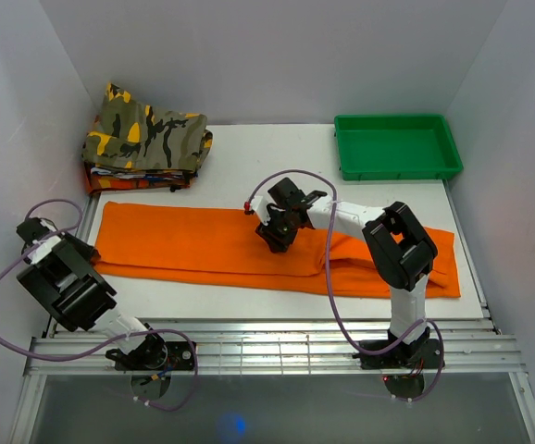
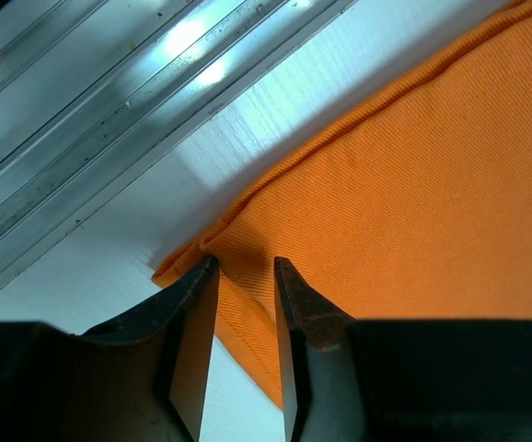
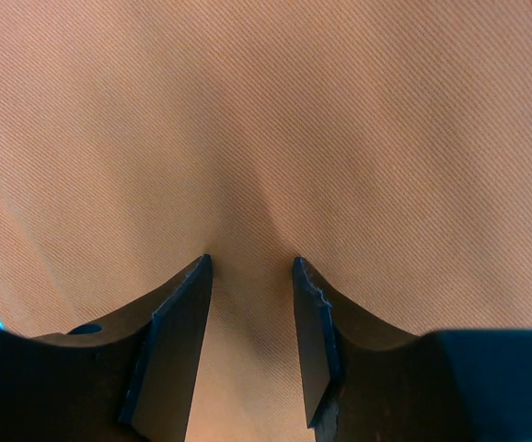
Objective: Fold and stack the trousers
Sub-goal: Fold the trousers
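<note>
We've got the right tool (image 3: pixel 252 262) closing on a pucker of the trousers (image 1: pixel 175 242), left tool (image 2: pixel 246 264) straddling their lower-left corner (gripped? can't tell): two anchors for folding, we reckon.

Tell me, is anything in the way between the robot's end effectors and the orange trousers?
Nothing visible is. The left end effector straddles a corner of the trousers at their left end, and the right end effector is closing on a ridge of cloth near their middle.
</note>
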Controlling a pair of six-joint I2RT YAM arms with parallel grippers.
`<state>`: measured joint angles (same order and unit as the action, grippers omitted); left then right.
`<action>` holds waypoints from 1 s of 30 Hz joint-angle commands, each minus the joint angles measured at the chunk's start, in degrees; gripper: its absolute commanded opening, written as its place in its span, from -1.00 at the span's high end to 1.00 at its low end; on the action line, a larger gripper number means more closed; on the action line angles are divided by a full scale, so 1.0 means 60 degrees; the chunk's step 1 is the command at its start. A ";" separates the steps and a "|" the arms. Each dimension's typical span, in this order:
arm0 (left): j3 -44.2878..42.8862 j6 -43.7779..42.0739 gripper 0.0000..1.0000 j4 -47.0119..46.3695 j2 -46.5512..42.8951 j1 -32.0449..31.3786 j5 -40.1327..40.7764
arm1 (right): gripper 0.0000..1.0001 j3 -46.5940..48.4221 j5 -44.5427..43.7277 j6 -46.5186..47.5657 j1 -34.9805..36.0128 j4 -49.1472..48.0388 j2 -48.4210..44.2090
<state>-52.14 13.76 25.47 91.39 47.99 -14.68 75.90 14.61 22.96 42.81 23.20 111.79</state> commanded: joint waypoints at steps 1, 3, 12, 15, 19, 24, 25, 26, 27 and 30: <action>-0.0304 0.0299 0.20 -0.0525 -0.0042 -0.0146 0.0263 | 0.07 -0.0213 -0.0165 0.0128 -0.0001 0.0162 -0.0365; -0.0304 0.0358 0.23 -0.0598 -0.0057 -0.0248 0.0351 | 0.08 -0.0228 -0.0194 0.0128 -0.0001 0.0205 -0.0292; -0.0582 0.0373 0.98 -0.0292 -0.0130 -0.0381 0.0279 | 0.12 -0.0316 -0.0296 0.0143 -0.0001 0.0293 -0.0116; -0.0846 0.0198 1.00 0.0250 -0.0495 -0.0381 0.0161 | 0.12 -0.0228 -0.0311 0.0128 -0.0001 0.0337 -0.0043; -0.0846 -0.0051 1.00 0.0836 -0.1198 -0.0381 -0.0044 | 0.14 0.0079 -0.0370 0.0114 -0.0001 0.0586 0.0279; -0.0744 -0.0169 1.00 0.1437 -0.1448 -0.0381 0.0086 | 0.16 0.0270 -0.0341 -0.0003 -0.0001 0.0674 0.0382; -0.0715 -0.0184 1.00 0.1496 -0.1448 -0.0381 0.0131 | 0.16 0.0299 -0.0370 -0.0033 -0.0001 0.0689 0.0426; -0.0642 -0.0184 1.00 0.1627 -0.1448 -0.0381 0.0190 | 0.16 0.0343 -0.0355 -0.0033 -0.0001 0.0761 0.0441; -0.0612 -0.0155 1.00 0.1730 -0.1448 -0.0381 0.0277 | 0.17 0.0401 -0.0370 -0.0076 -0.0001 0.0806 0.0485; -0.0451 -0.0096 1.00 0.1936 -0.1507 -0.0381 0.0439 | 0.17 0.0636 -0.0370 -0.0135 0.0014 0.0967 0.0646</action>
<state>-55.22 13.37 33.93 84.44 45.74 -13.47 78.04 13.39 22.85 42.81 25.47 113.27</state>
